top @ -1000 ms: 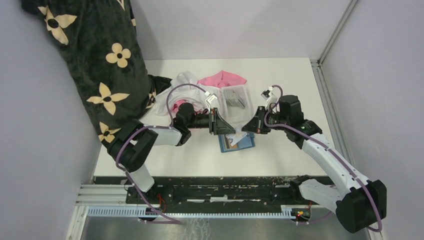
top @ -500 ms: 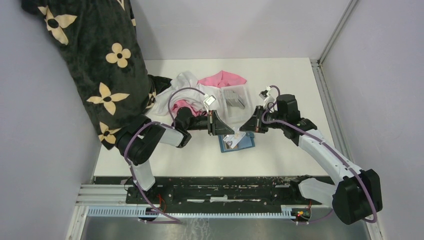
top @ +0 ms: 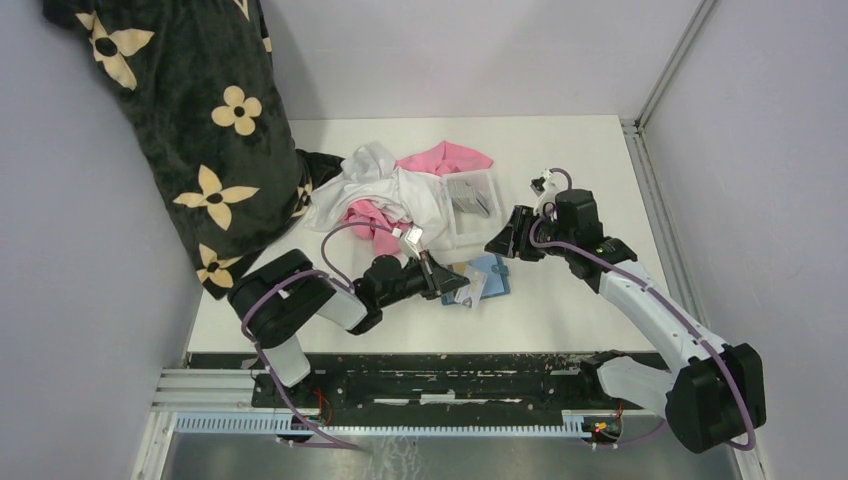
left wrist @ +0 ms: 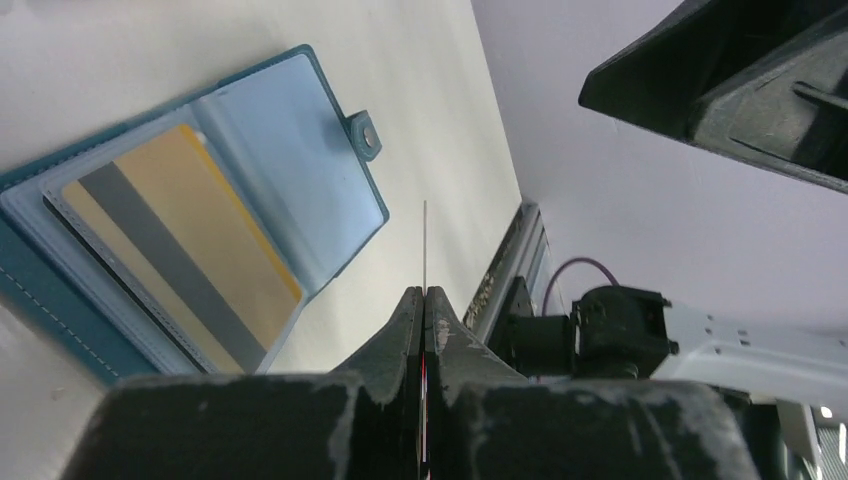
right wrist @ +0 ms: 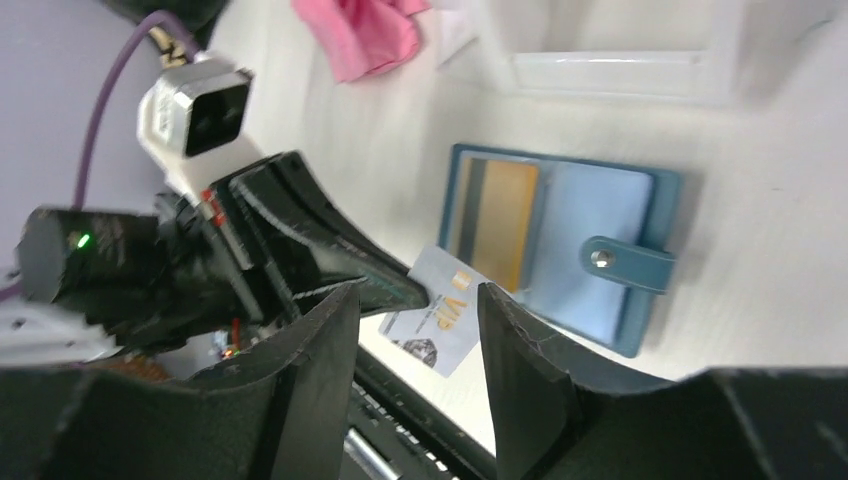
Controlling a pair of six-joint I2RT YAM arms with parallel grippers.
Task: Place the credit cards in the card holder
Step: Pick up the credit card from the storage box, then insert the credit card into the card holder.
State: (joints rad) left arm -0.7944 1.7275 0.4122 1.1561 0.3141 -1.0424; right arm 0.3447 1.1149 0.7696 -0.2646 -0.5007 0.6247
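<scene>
The card holder (top: 492,276) lies open on the table, teal-blue, with a gold-tan credit card (right wrist: 499,214) in its left slot and its snap tab (left wrist: 367,134) to the right. My left gripper (top: 447,284) is shut on a silver credit card (right wrist: 437,316), seen edge-on in the left wrist view as a thin line (left wrist: 424,245). The card hangs over the near part of the holder. My right gripper (right wrist: 418,295) stands open above the holder with nothing between its fingers. More grey credit cards (top: 467,195) sit in the clear tray.
The clear plastic tray (top: 491,192) stands just behind the holder. A heap of white and pink cloth (top: 390,185) lies to its left, beside a black flowered fabric (top: 190,130). The table's near edge and metal rail (top: 440,360) run close below the left gripper.
The right gripper has opened, let go of the silver card and pulled back. The left gripper shut on that card and swung it down over the near part of the holder.
</scene>
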